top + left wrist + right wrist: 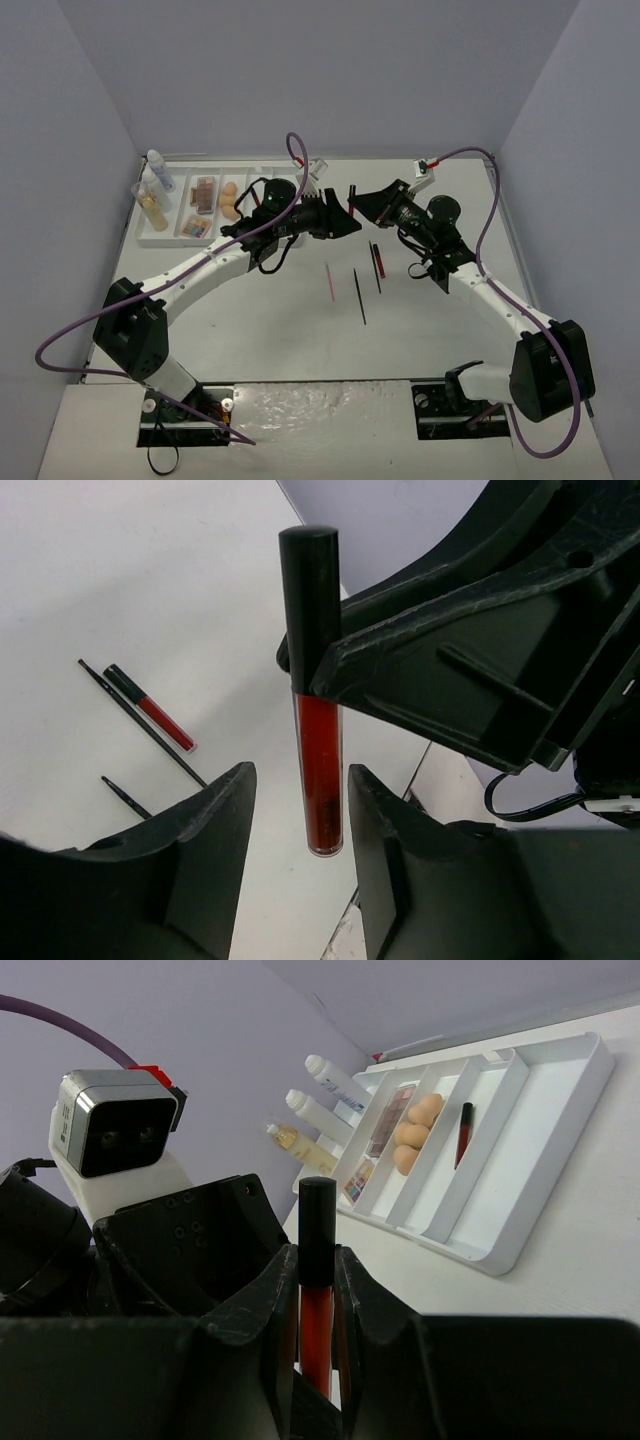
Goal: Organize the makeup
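A red lip gloss tube (318, 780) with a black cap hangs upright above the table, and my right gripper (318, 1255) is shut on the lower part of the cap. My left gripper (300, 775) stands open around the tube's lower end, with a narrow gap on each side. Both grippers meet at mid-table (351, 212). A second red gloss tube (150, 708) and thin black pencils (140, 720) lie on the table. A red pencil (329, 281) lies near them.
The white compartment tray (520, 1210) at the back left holds two white bottles (335, 1080), a tan-filled tube (300, 1145), palettes (395, 1115), peach sponges (415, 1130) and a red stick (465, 1132). Grey walls enclose the table.
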You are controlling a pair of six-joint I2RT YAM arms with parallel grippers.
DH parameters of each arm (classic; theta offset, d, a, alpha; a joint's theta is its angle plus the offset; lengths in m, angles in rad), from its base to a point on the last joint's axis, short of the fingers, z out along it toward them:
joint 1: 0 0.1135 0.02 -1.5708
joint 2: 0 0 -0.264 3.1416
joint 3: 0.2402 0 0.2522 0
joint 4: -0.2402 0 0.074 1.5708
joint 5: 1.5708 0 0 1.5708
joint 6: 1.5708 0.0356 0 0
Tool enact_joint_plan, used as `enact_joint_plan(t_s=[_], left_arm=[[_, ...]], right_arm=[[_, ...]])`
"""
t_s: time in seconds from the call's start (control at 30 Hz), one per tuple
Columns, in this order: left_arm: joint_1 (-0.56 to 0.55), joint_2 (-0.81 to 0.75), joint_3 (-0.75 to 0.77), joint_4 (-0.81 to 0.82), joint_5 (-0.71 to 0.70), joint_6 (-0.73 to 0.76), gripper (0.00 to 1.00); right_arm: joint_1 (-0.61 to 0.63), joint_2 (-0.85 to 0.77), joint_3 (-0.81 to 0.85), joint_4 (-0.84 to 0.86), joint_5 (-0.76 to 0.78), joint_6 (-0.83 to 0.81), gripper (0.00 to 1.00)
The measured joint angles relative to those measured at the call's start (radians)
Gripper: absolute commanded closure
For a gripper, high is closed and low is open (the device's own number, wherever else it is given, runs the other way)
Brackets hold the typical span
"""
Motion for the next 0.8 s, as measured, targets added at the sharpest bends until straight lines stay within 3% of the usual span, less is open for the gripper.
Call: enact_joint_plan(t_s=[0.17,0.23,0.37,0.4,0.47,0.6,0.7,0.8], left_arm=[[0.000,0.000,0.000,0.029,0.007,-0.023,0.93],[0.000,0.000,-0.001,0.030,0.008,-0.030,1.00],[0.000,0.000,-0.007,0.030,0.009,-0.038,1.00],[0.000,0.000,-0.010,0.030,0.009,-0.039,1.00],[0.000,0.000,-0.017,0.030,0.008,-0.039,1.00],[0.000,0.000,-0.021,0.005,-0.008,-0.023,1.00],[0.002,0.000,-0.015,-0.069,-0.053,0.013,1.00],[0.017,0.000,-0.009,-0.174,-0.107,0.051,1.00]], right_arm=[[0.009,0.008,-0.003,0.014,-0.010,0.009,1.00],[0.010,0.008,-0.009,0.025,-0.010,0.009,0.95],[0.011,0.009,-0.017,0.031,-0.010,0.008,0.67],[0.011,0.009,-0.017,0.028,-0.011,0.005,0.65],[0.011,0.009,-0.017,0.014,-0.013,-0.012,0.39],[0.011,0.008,-0.017,-0.047,-0.006,-0.059,0.14],[0.009,0.008,-0.005,-0.148,0.017,-0.122,0.04],[-0.008,0.006,0.023,-0.274,0.053,-0.196,0.00]])
